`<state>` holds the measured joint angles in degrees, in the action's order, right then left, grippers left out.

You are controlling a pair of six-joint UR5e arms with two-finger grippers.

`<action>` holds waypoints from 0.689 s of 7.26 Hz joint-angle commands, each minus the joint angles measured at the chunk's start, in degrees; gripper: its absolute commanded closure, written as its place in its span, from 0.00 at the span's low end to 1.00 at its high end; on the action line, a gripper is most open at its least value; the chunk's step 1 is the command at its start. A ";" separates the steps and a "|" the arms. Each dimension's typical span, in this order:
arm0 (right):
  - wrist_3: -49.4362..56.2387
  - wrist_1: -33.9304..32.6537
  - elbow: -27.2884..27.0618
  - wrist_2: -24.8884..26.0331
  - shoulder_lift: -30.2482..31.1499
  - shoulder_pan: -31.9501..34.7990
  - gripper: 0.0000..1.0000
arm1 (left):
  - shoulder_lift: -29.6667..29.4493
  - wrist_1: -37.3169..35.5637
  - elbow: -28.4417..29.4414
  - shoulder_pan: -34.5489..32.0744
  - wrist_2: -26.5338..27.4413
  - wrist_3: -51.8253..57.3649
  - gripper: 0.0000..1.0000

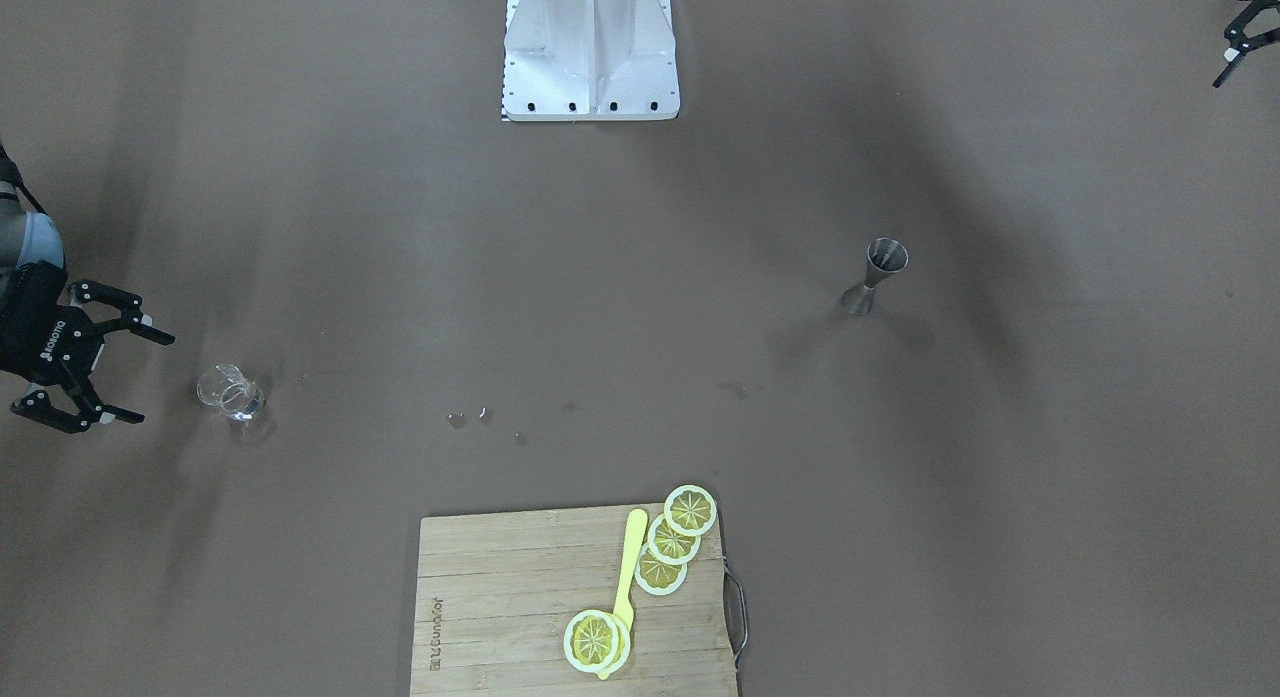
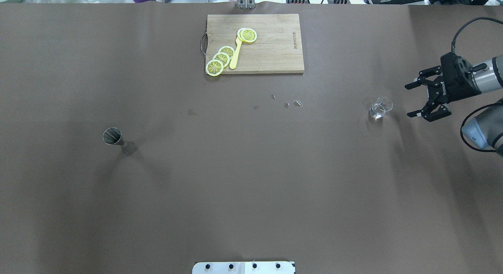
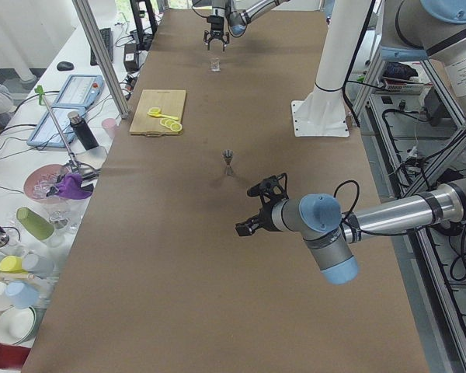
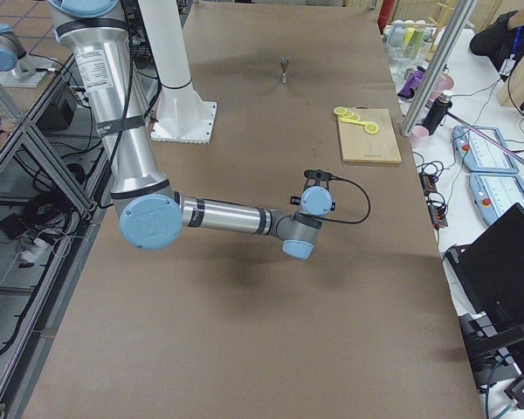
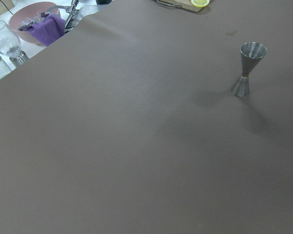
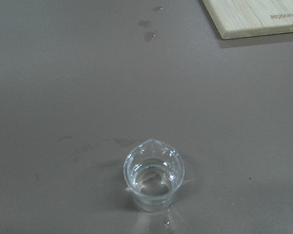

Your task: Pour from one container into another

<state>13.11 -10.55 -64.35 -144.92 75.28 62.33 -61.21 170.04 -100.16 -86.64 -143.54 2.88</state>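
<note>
- I see the small glass (image 2: 380, 108) standing upright on the brown table (image 2: 251, 179), far to the right.
- My right gripper (image 2: 408, 101) sits just beside it, fingers spread wide, holding nothing.
- The metal jigger (image 2: 113, 136) stands well apart, on the left.
- My left gripper (image 3: 248, 210) hangs apart from the jigger, spread wide and empty.

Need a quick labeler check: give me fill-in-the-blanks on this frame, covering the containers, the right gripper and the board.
1. The right gripper is ___ beside the glass beaker, not touching it.
2. The jigger stands ___, not tipped over.
3. The lemon slices lie on the wooden ___.

Missing words: open; upright; cutting board
</note>
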 commanded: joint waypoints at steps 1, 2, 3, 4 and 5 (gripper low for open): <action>-0.02 0.01 0.01 2.79 -0.83 -2.12 0.01 | 3.96 6.15 -0.73 1.47 3.85 -0.07 0.01; -0.02 0.44 0.01 3.59 -1.01 -3.17 0.01 | 4.95 6.61 -1.18 4.00 8.67 -0.07 0.01; -0.54 2.27 0.19 5.86 -0.92 -4.57 0.01 | 4.87 7.05 -1.53 7.94 16.81 -0.16 0.01; -0.72 2.46 0.19 6.23 -0.92 -5.28 0.01 | 4.09 8.62 -2.32 13.81 24.98 -3.64 0.01; -0.72 2.55 0.19 6.93 -1.01 -5.81 0.01 | 3.73 12.64 -2.76 20.57 32.55 -14.12 0.01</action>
<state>12.51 -8.36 -64.19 -138.95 74.33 57.37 -57.04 179.08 -102.27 -73.51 -120.34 -2.31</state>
